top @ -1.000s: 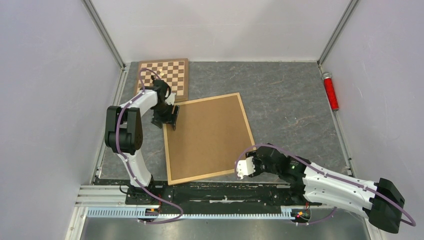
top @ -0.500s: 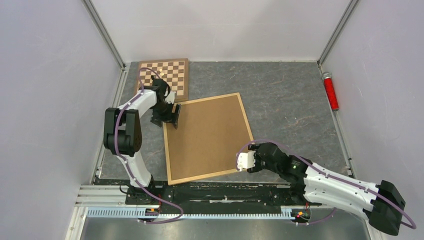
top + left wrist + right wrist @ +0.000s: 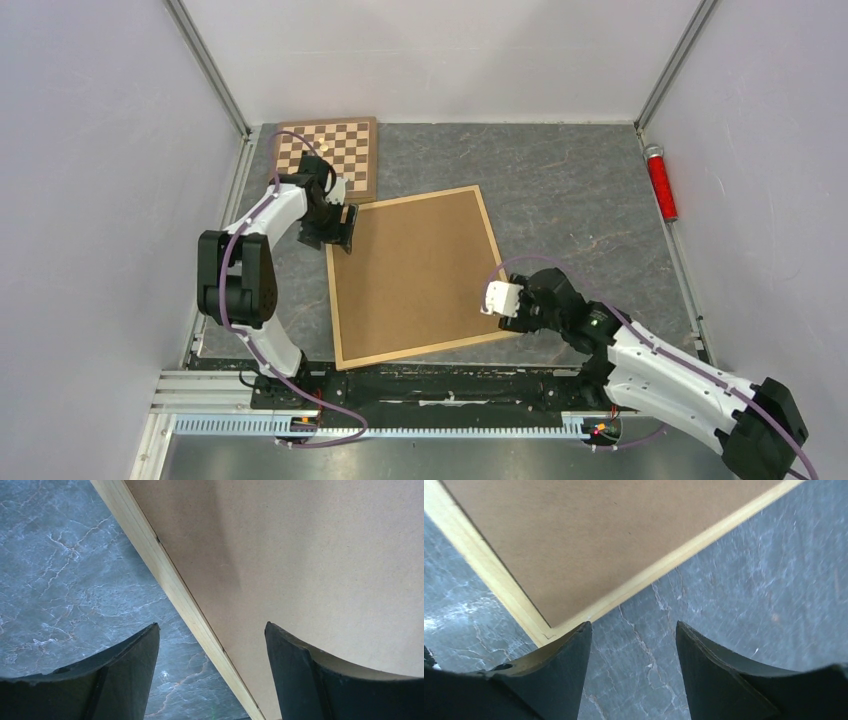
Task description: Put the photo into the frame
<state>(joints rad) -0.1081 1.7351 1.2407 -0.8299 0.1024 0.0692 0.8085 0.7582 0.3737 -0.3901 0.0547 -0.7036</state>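
While I look down from above, the frame (image 3: 415, 275) lies flat on the table (image 3: 580, 200), back up, in the middle toward the near edge. It is a thin rectangle of pale natural wood with a narrow border, filled by a plain matte brown backing board (image 3: 420, 270). Its long axis runs from near edge to far edge, turned slightly so the far short side climbs toward the right. The table is grey stone-patterned with pale veins. A checkered wooden chessboard (image 3: 330, 150) sits at the far left corner, just beside the frame's far left corner. A glossy red cylinder (image 3: 660, 182) lies along the right edge. The left gripper (image 3: 340, 228) hangs at the frame's far left corner; the right gripper (image 3: 500, 300) hangs over its right long side, close to the near right corner.

From the left wrist, the left gripper (image 3: 211, 630) stands spread, its dark curved fingers (image 3: 130, 670) straddling the frame's wooden strip (image 3: 170, 580) without pinching it. One finger is over the veined table (image 3: 60, 570), the other over the smooth fibreboard backing board (image 3: 310, 555). The strip crosses the picture diagonally.

From the right wrist, the right gripper (image 3: 633, 627) is spread too, holding nothing. A mitred corner of the frame (image 3: 674, 557) shows beside one finger (image 3: 554, 675), with the backing board (image 3: 599, 535) behind it. Between the fingers lies bare table (image 3: 749, 590).
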